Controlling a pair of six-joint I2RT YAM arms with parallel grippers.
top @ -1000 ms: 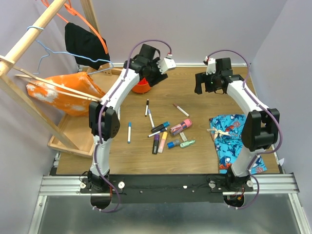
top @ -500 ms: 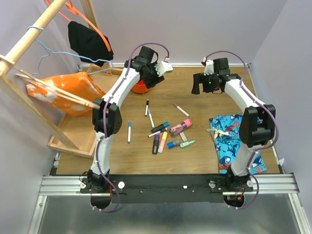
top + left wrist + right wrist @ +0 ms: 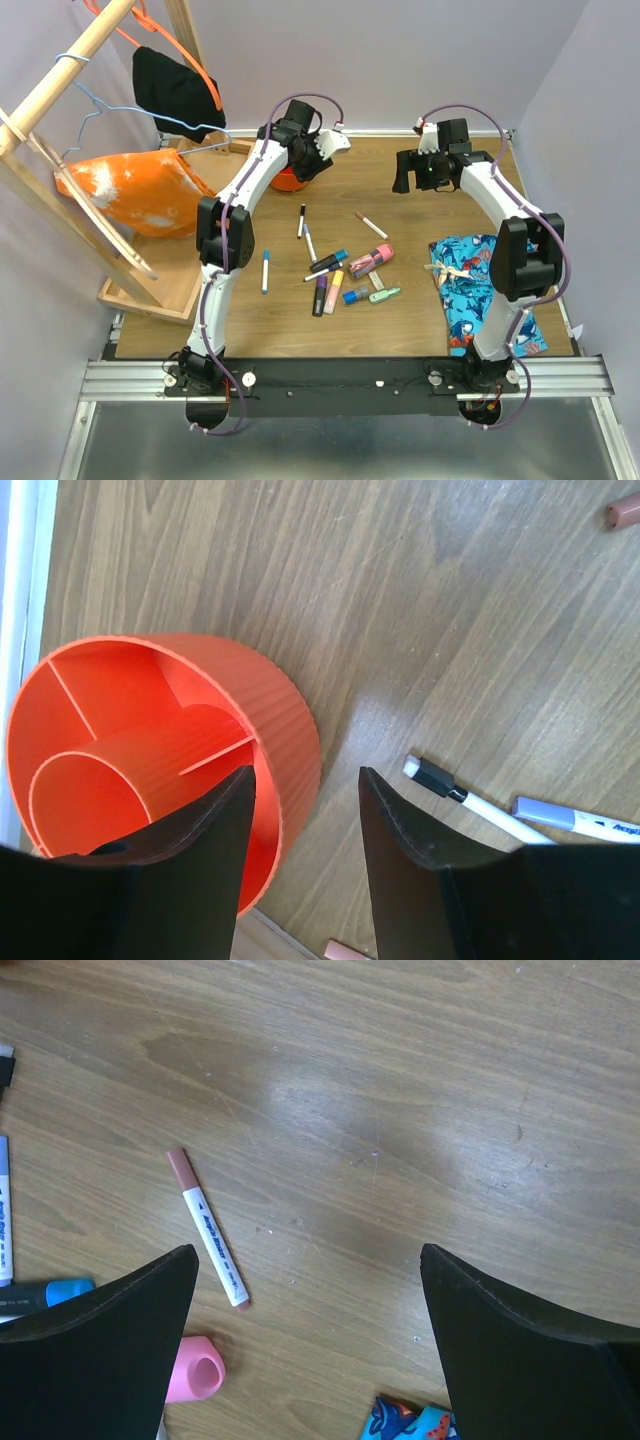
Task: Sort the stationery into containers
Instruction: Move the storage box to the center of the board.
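We've got the left gripper (image 3: pixel 305 785) moving down over the orange-red pot (image 3: pixel 292 730), which sits at the far edge of the bench (image 3: pixel 420 330), upper middle of the top view, right under the wrist. Jaws are roughly half open and straddle the pot's ribbed wall. One finger (image 3: pixel 190 860) is inside the rim, the other outside, with a gap showing between the outer one and the wall, so nothing is gripped yet. Our read: it's set up for a wall pinch, probably to drag the pot nearer the stationery (image 3: pixel 345 275). That lot lies loose in the centre of the top view, well apart from the pot. The compartments we can see hold nothing, so sorting hasn't started. Left arm is stretched far forward, forearm angled up and right in the top view, wrist pitched down. Right gripper (image 3: pixel 305 1260) hangs at upper right of the top view, arm arched, wrist facing down, jaws as wide as they go and holding nothing. Below it lie a brown-capped pen (image 3: pixel 208 1230) and a pink marker (image 3: pixel 192 1370), so we take it as staged for a first pick. A black-capped pen (image 3: pixel 450 792) lies just beside the left outer finger, so watch it on the close.
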